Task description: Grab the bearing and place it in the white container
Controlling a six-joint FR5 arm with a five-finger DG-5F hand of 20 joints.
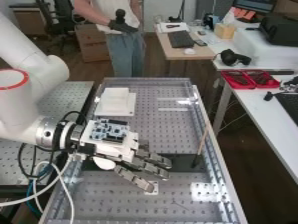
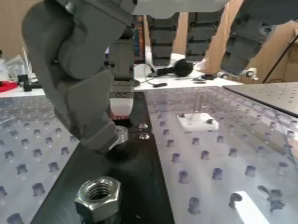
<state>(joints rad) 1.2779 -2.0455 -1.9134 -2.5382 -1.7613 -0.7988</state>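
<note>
High view, nearest me first: the perforated desk, w/ a small white block just by the fingertips of the robot hand. The hand's at the arm's end, out over the desk w/ fingers extended, spread a bit & pretty much straight, so it's open. Black plate runs crosswise under it. Thin stick leans near the desk's long edge, dark end down by the plate. Beyond the hand, up the desk & well apart from it, sits the white container, or what looks like it: a boxy white thing on a flat white base. Farther off, red trays on a side table.

Wrist view, same order: big hex nut on the plate, threaded hole facing up. Past it, the bent thumb's tip comes down right at a shiny metal ring, poss. the bearing; it's partly hidden, & I can't tell if thumb & ring touch. Couple of small bolts in the plate just beside it. White block's off the plate, on the perforated top, w/ clear upright pins.
</note>
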